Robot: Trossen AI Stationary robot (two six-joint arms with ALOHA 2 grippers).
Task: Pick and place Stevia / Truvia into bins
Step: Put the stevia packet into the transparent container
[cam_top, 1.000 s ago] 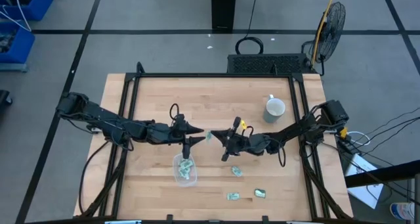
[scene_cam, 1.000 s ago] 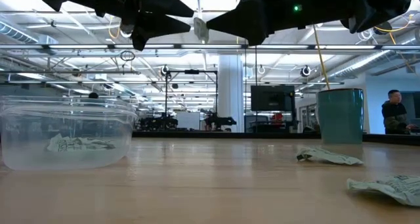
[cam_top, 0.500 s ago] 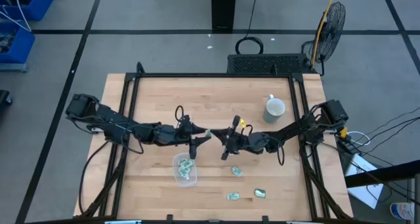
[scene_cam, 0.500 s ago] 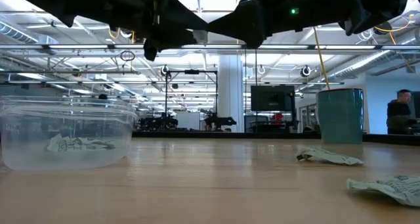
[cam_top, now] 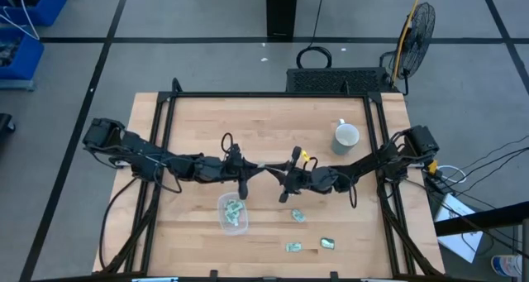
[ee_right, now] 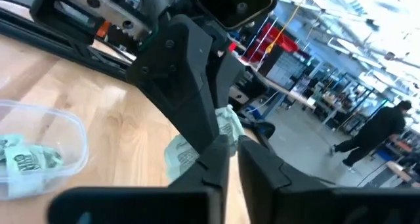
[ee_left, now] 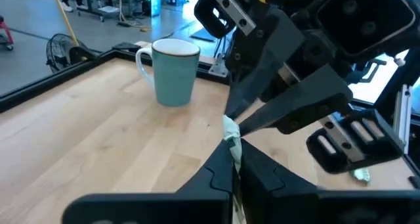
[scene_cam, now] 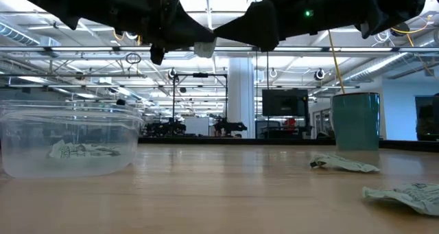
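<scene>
Left claw (ee_left: 233, 159) clamped on Stevia packet (ee_left: 230, 133); right claw (ee_right: 228, 159) tips loosening beside it.

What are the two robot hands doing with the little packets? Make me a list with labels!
left gripper: shut on a small pale green and white paper packet, up in the air
right gripper: tip to tip with the left one, at the same packet
clear plastic container: on the wooden table, with packets inside
loose packets: three on the table
pale mug with a handle: upright, off to the right arm's side
</scene>
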